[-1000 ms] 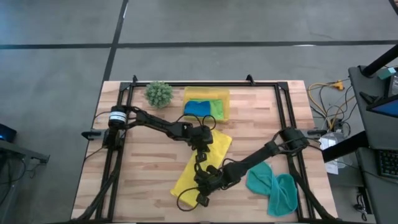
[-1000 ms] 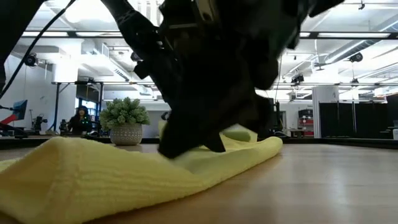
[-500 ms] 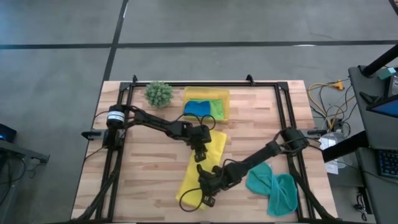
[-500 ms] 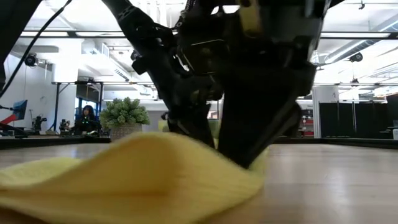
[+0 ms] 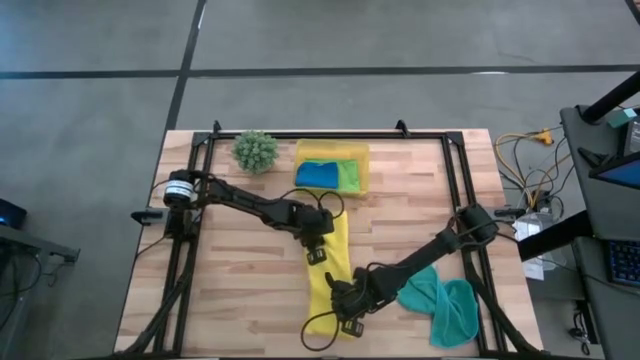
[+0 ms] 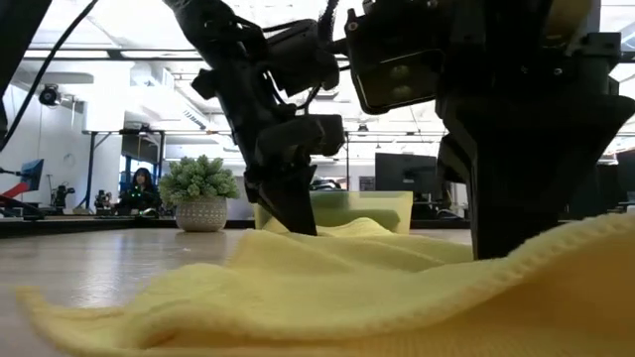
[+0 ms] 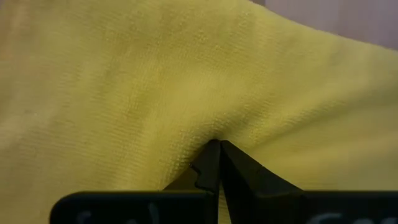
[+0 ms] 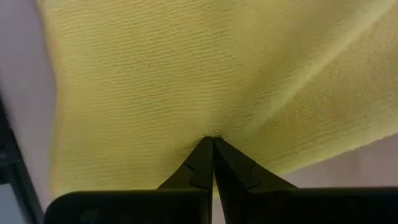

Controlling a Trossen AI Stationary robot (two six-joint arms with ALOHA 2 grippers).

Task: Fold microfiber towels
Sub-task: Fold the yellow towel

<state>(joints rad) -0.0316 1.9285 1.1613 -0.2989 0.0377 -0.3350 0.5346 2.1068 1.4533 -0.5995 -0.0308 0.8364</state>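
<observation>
The yellow towel (image 5: 333, 262) lies as a narrow strip down the middle of the table and fills the foreground of the low view (image 6: 327, 288). My left gripper (image 5: 316, 257) is shut on it near its middle length. My right gripper (image 5: 346, 303) is shut on it near its near end. The teal towel (image 5: 440, 300) lies crumpled at the near right. The bright blue towel (image 5: 317, 173) and the lime green towel (image 5: 349, 175) lie in the yellow tray (image 5: 332, 150). My left gripper pinches a fold of the yellow towel (image 7: 214, 134) between its two shut fingers, coming from above and pointing down (image 6: 296, 213). The cloth around the tips rests on the table, slack and rumpled. My right gripper pinches the yellow towel (image 8: 211, 127) between its two shut fingers, near the towel's near end. It comes from above, pointing down (image 6: 506, 233). The cloth puckers at the tips, and the towel lies on the table.
A small spiky green plant in a pot (image 5: 256, 150) stands at the far left beside the tray. A dark frame (image 5: 205, 150) runs along the table's far, left and right sides. Bare wood lies on the near left (image 5: 230, 290).
My right gripper has gone toward the table's right edge, drawing the yellow towel's near end over with it. The towel has gone from a slanted strip to a straight one. Both grippers have stayed shut.
</observation>
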